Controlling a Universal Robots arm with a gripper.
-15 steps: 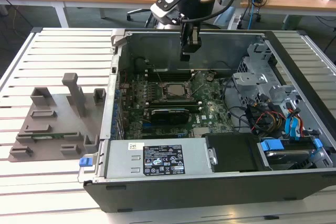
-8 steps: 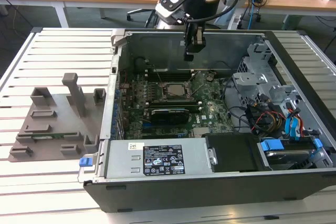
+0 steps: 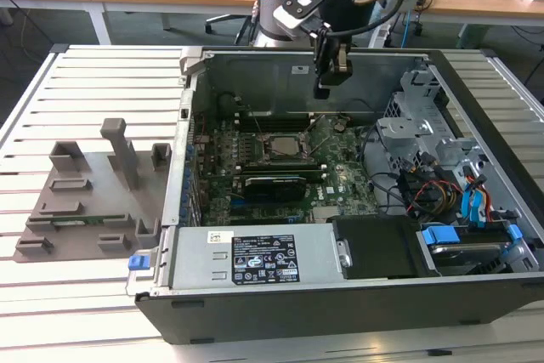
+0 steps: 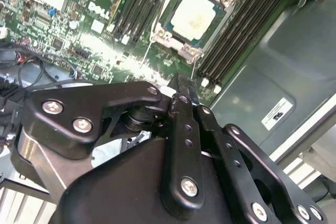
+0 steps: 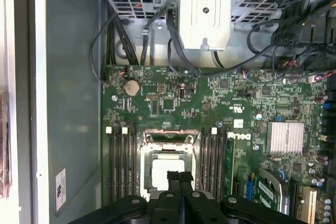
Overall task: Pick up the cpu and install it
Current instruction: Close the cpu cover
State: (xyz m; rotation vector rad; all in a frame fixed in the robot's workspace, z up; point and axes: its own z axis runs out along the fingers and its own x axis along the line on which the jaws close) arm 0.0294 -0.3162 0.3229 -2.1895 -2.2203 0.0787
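One cpu (image 4: 195,11); one motherboard (image 5: 173,98); one computer case (image 3: 340,308); one grey tray (image 3: 102,200); one pincer (image 5: 180,178).

matt silvery metal cpu (image 4: 195,10), glossy green motherboard (image 5: 157,103)

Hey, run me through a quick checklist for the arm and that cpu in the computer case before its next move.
1. cpu lying inside the socket frame: ok.
2. end effector empty and shut: ok.
3. end effector off the motherboard, hanging above it in the exterior view: ok.
4. end effector lined up over the cpu in the second wrist view: no.
5. socket frame latched down: cannot tell.
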